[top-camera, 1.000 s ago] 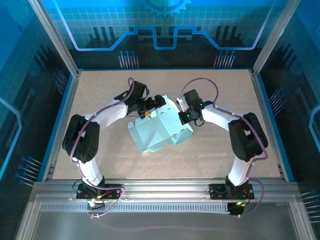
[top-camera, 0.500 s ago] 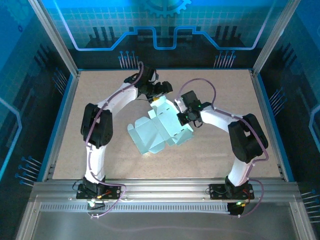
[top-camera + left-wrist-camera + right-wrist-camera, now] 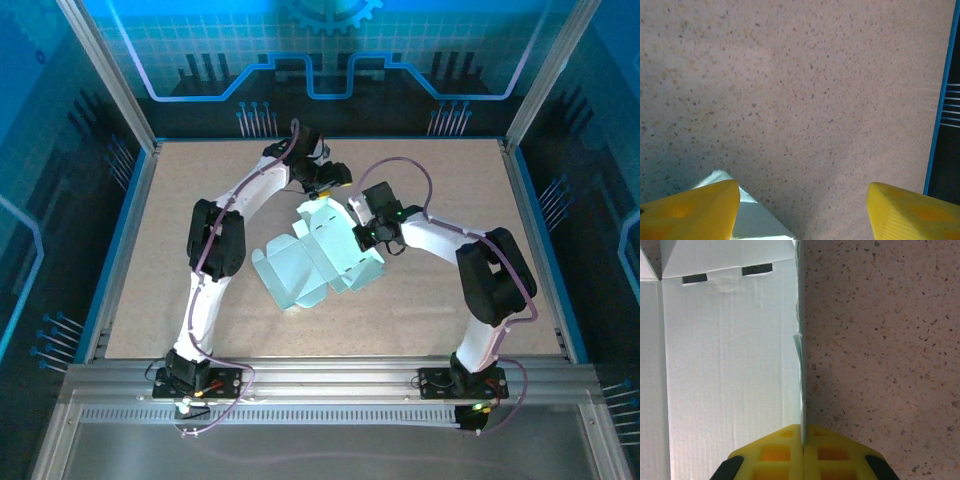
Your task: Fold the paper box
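Observation:
The paper box (image 3: 315, 255) is a pale blue-white die-cut sheet, partly folded, lying mid-table with flaps spread toward the lower left. My right gripper (image 3: 368, 232) is shut on the sheet's right edge; in the right wrist view the thin card edge (image 3: 802, 390) runs straight into the closed yellow fingers (image 3: 785, 455), and the panel (image 3: 730, 365) with two dark slots lies to the left. My left gripper (image 3: 330, 180) hovers open just beyond the sheet's far corner, holding nothing. In the left wrist view a white corner of the box (image 3: 750, 217) peeks beside the left yellow finger (image 3: 695, 210).
Speckled beige tabletop (image 3: 200, 200) surrounds the sheet. A blue raised border (image 3: 940, 110) rims the table, seen at the right of the left wrist view. Metal frame posts and blue panels enclose the workspace.
My left arm has swung away from the sheet toward the far edge of the table. The right gripper stays clamped on the sheet's edge.

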